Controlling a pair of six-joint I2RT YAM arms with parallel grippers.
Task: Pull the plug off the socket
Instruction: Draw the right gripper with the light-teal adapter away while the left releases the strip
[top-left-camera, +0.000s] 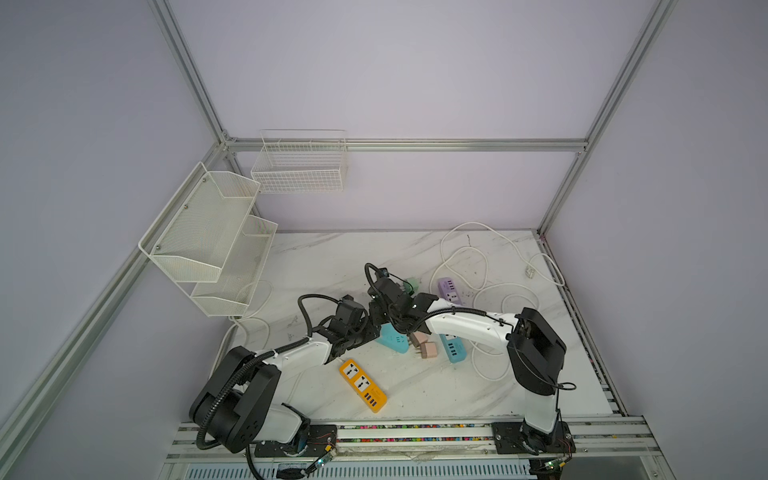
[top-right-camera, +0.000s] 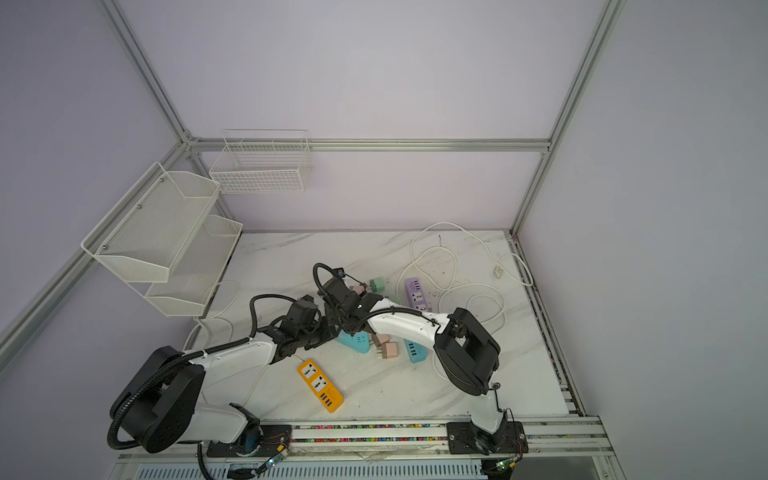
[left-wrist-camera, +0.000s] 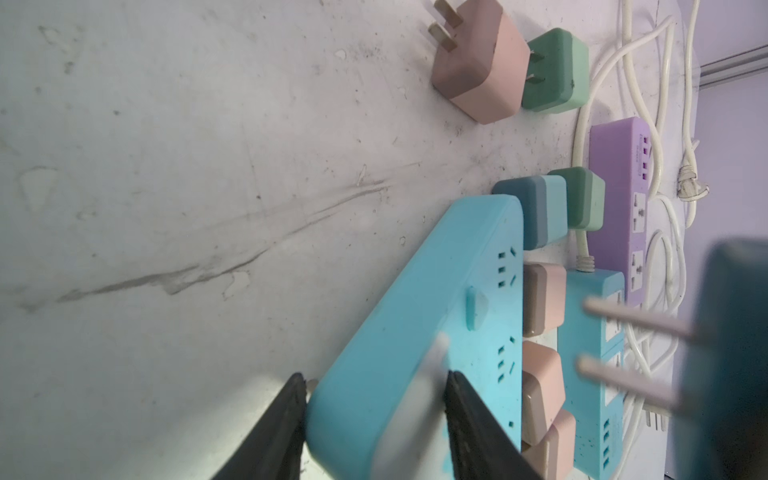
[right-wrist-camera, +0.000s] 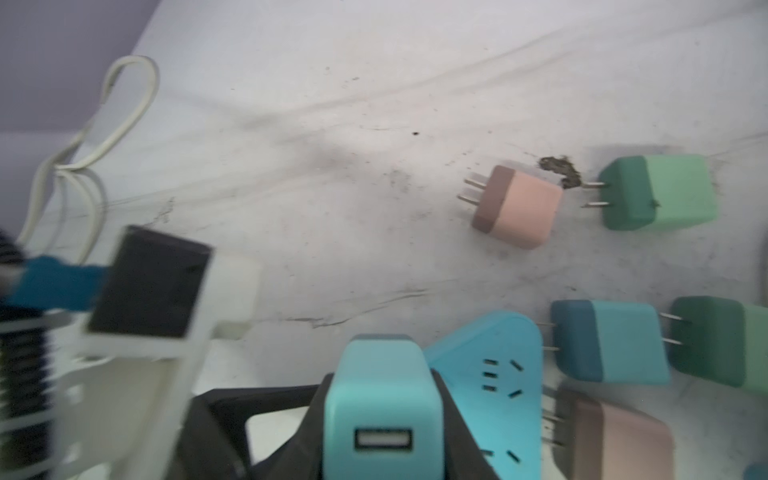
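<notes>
Left fingers (left-wrist-camera: 274, 428) part-open, clamped across one end of the blue socket (left-wrist-camera: 415, 291), which lies flat on the worktop (left-wrist-camera: 166, 166). Right fingers (right-wrist-camera: 453, 419) closed tight on the blue plug (right-wrist-camera: 378, 365), USB port facing the wrist cam. Plug is out: prongs bare, held clear, close to the socket.
</notes>
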